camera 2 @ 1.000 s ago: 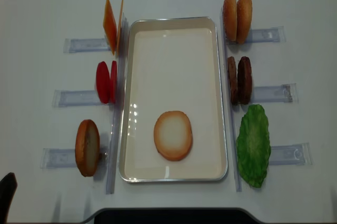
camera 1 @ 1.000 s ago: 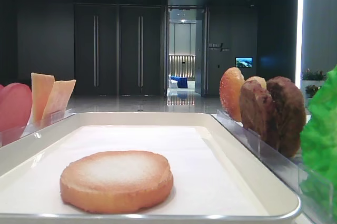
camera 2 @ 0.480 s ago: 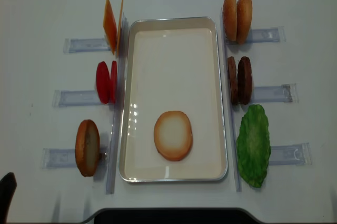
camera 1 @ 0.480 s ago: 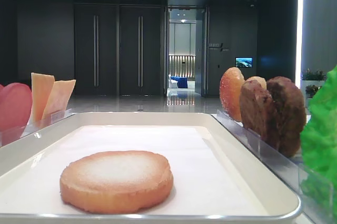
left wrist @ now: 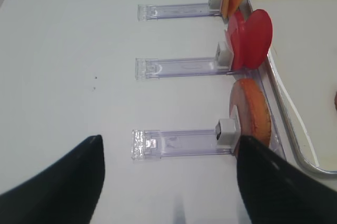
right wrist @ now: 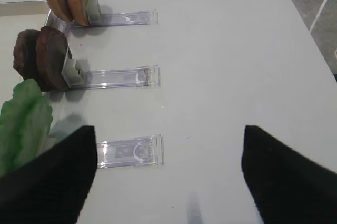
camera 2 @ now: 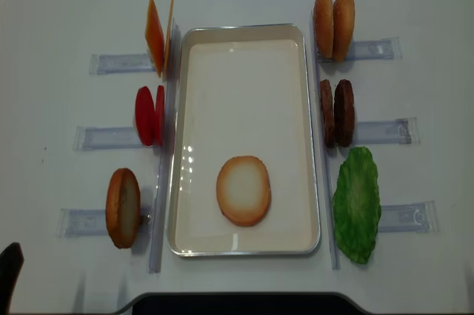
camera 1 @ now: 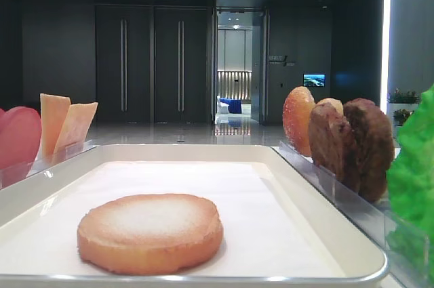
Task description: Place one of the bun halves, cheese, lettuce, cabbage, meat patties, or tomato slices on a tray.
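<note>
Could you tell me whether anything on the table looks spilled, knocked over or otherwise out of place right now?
Nothing stands out. One bun half lies flat inside the tray. The cheese, tomato slices, other bun half, meat patties and lettuce stand in their clear holders beside it.

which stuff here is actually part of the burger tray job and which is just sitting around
Part of the job:
tray
bun half on the tray
bun half in the left holder
tomato slices
cheese
bun halves at top right
meat patties
lettuce

Just there:
clear plastic holders
white table
</note>
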Motion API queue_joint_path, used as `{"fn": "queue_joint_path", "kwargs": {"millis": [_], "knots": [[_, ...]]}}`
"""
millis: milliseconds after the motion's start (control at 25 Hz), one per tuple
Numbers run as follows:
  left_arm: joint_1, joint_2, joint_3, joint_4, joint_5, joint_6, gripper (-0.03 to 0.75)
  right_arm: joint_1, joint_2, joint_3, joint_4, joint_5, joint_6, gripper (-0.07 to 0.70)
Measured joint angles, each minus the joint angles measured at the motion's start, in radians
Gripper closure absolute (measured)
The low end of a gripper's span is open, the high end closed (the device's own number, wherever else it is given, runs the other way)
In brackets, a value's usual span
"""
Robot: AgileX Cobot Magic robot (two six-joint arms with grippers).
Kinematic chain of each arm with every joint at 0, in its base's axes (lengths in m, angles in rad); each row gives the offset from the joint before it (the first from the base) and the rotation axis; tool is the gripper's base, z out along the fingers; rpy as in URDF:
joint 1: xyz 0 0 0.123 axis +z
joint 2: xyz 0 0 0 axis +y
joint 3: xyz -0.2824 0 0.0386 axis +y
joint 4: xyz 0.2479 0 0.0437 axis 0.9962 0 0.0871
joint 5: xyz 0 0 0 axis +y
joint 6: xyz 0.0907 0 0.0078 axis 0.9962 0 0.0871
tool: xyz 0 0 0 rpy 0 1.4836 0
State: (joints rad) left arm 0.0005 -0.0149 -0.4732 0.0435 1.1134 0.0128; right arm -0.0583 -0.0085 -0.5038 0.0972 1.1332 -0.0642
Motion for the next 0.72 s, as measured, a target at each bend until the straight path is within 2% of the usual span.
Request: {"fn": "queue_joint_path", "kwargs": {"millis": [720], "knots": [[0.000, 0.000, 0.001, 0.000, 0.000, 0.000, 0.118, 0.000, 0.000, 0.000, 0.000, 0.000, 0.000, 0.093]]}}
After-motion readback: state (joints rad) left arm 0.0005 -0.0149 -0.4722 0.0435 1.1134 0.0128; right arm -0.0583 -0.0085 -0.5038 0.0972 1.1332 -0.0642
